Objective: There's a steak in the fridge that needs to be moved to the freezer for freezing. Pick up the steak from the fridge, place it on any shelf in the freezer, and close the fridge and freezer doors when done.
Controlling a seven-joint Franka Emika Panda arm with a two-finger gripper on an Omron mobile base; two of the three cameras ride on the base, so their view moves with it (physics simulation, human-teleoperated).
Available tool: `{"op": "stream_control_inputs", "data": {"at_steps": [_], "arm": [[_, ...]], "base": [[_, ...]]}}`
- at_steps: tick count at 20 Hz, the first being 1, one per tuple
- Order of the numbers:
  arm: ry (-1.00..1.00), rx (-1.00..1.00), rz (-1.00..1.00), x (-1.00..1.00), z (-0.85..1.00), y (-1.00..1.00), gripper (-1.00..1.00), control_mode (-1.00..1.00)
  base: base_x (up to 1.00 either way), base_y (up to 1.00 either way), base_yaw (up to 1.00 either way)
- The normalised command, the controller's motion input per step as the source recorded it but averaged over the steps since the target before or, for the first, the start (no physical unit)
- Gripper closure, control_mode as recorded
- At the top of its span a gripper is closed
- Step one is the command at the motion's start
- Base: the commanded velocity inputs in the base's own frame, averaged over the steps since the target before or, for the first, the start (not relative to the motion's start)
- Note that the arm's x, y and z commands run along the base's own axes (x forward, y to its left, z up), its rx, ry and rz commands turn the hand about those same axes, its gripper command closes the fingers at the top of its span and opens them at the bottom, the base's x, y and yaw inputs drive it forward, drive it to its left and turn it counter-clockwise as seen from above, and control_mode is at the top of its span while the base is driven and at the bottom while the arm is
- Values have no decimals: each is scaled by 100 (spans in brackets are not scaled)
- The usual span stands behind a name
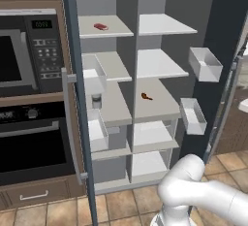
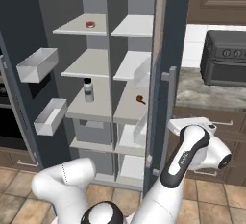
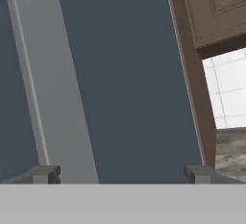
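Observation:
The steak [image 1: 100,26] [image 2: 90,24], a small red slab, lies on the top shelf of the left half of the slate-blue unit, the freezer [image 2: 84,64]. The right half is the fridge [image 1: 160,65]. Both doors stand open. My gripper [image 3: 122,172] is open with nothing between its fingertips. It faces the plain outer front of the fridge door [image 3: 134,74] at close range, with the grey bar handle [image 3: 53,98] to the left. My arm [image 2: 192,141] reaches around the outside of that door [image 2: 166,74]. The freezer door [image 2: 19,74] carries white bins.
A brown drumstick [image 1: 146,96] [image 2: 140,99] lies on a fridge shelf and a small bottle [image 2: 88,89] stands in the freezer. Microwave [image 1: 29,50] and black oven [image 1: 34,137] sit left of the unit. A counter with a toaster oven [image 2: 226,57] lies to the right.

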Motion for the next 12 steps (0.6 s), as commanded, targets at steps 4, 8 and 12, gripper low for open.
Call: {"op": "stream_control_inputs", "data": {"at_steps": [4, 8, 12], "arm": [[0, -8, 0, 75, -26, 100, -100, -100], [0, -6, 0, 62, -20, 100, -100, -100], [0, -2, 0, 23, -11, 100, -100, -100]], "base": [[0, 0, 0], [0, 0, 0], [0, 0, 0]]}}
